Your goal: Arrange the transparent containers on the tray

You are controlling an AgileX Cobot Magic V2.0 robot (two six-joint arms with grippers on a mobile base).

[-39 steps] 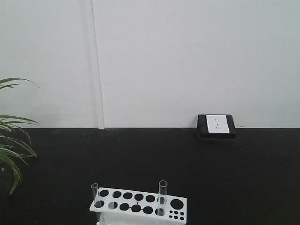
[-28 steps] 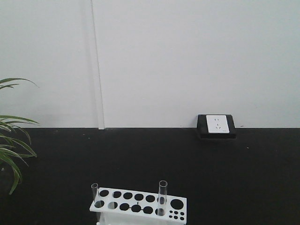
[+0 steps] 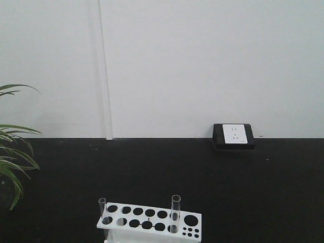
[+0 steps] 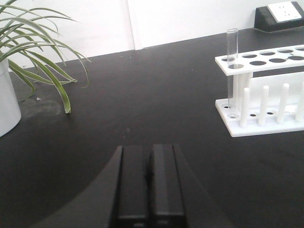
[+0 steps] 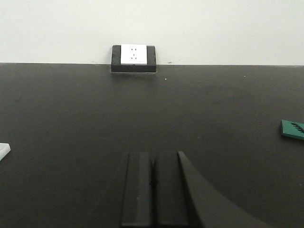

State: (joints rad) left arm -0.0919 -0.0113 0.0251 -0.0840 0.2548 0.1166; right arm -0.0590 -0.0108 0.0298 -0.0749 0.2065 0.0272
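Two clear glass test tubes stand upright in a white rack (image 3: 152, 223) at the bottom of the front view: one (image 3: 102, 208) at its left end, one (image 3: 175, 212) right of its middle. The left wrist view shows one tube (image 4: 232, 71) in the rack's (image 4: 266, 90) near-left hole. My left gripper (image 4: 149, 152) is shut and empty, low over the black table, well short and left of the rack. Far from the tubes, the right gripper (image 5: 153, 159) is also shut on nothing. The tray is the white rack.
A potted plant (image 4: 38, 57) in a white pot (image 4: 7, 102) stands at the table's left. A black wall socket block (image 5: 134, 58) sits at the back edge. A green object (image 5: 292, 129) lies at the right edge of the right wrist view. A white corner (image 5: 4, 150) shows at its left.
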